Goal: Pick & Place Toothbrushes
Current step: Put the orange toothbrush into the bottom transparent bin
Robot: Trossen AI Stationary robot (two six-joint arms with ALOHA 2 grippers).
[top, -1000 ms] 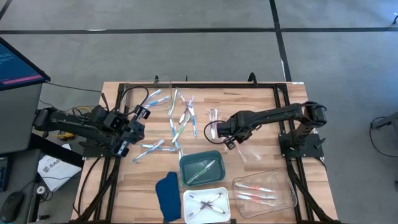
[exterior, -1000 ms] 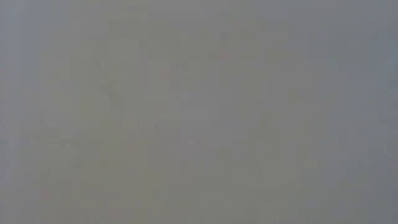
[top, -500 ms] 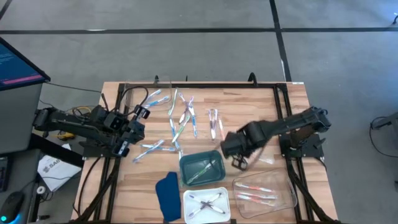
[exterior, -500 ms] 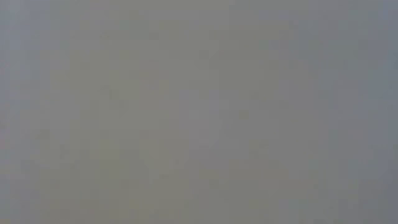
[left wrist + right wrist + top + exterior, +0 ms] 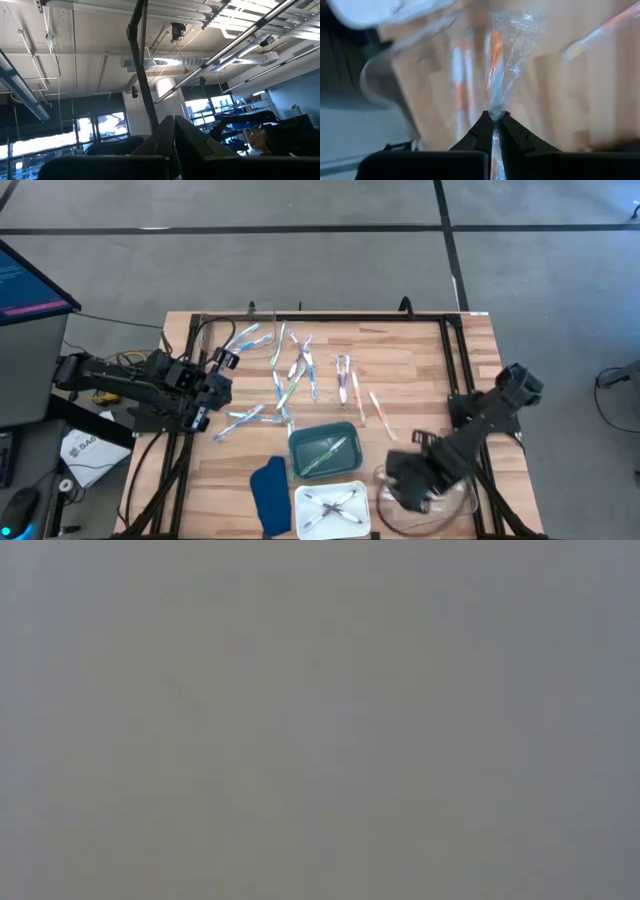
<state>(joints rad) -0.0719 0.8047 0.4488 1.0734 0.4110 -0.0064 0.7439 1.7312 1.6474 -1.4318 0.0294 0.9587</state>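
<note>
Wooden worktop [image 5: 420, 360] carries three containers at its near edge. My green tray [image 5: 324, 450] holds a green toothbrush, the white tray [image 5: 333, 508] holds crossed purple-grey ones, and the clear tray [image 5: 462, 498] holds pink-orange ones. Loose toothbrushes [image 5: 290, 370] lie scattered at the middle. My right hand [image 5: 494, 122] hangs over the clear tray, clenched on a wrapped toothbrush [image 5: 506, 65]. My left hand [image 5: 222, 385] rests clenched at the left edge, holding nothing. Little writing is readable.
</note>
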